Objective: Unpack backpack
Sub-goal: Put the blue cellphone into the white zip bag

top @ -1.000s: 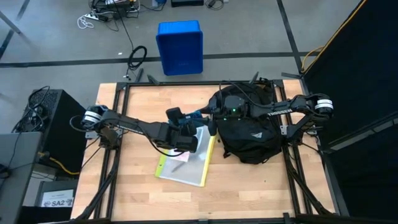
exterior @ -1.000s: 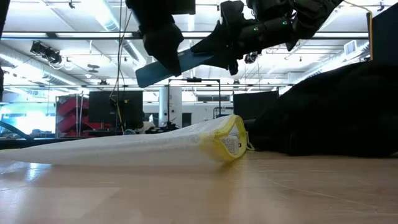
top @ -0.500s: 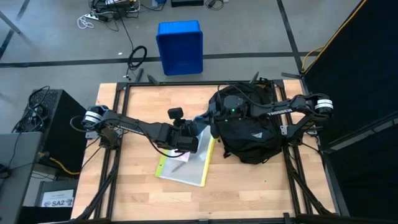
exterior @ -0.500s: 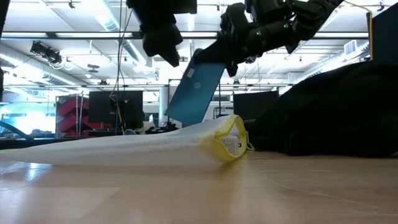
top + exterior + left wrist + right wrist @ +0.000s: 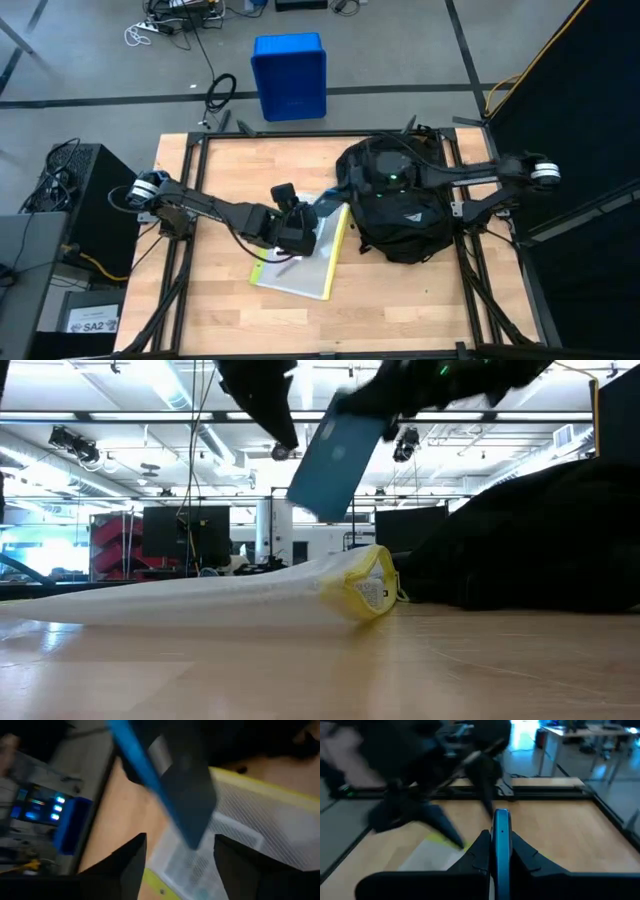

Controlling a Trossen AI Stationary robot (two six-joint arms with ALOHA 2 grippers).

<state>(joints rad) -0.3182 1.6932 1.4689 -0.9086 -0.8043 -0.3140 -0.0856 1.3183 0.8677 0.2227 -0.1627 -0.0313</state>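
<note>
The right gripper (image 5: 496, 851) is pinched tight on the edge of a flat blue thing (image 5: 501, 832), like a thin tablet, and holds it up in the air. In the high view it sits near the middle of the table (image 5: 400, 310), just off the edge of the backpack (image 5: 400, 205) at the table's 3 o'clock side. The left gripper (image 5: 179, 854) has its fingers apart with nothing between them. It hangs just under the blue thing, over a white mesh pouch with yellow trim (image 5: 300, 262) near the middle.

The blue thing is only held by one thin edge. I think it could slip and fall onto the pouch, or bump the left gripper, because they are so close.

A moment earlier the blue thing hung a little lower, still well above the pouch. Now it is lifted higher. The right arm has pulled back toward 3 o'clock, and the left gripper has dropped toward 6 o'clock.
</note>
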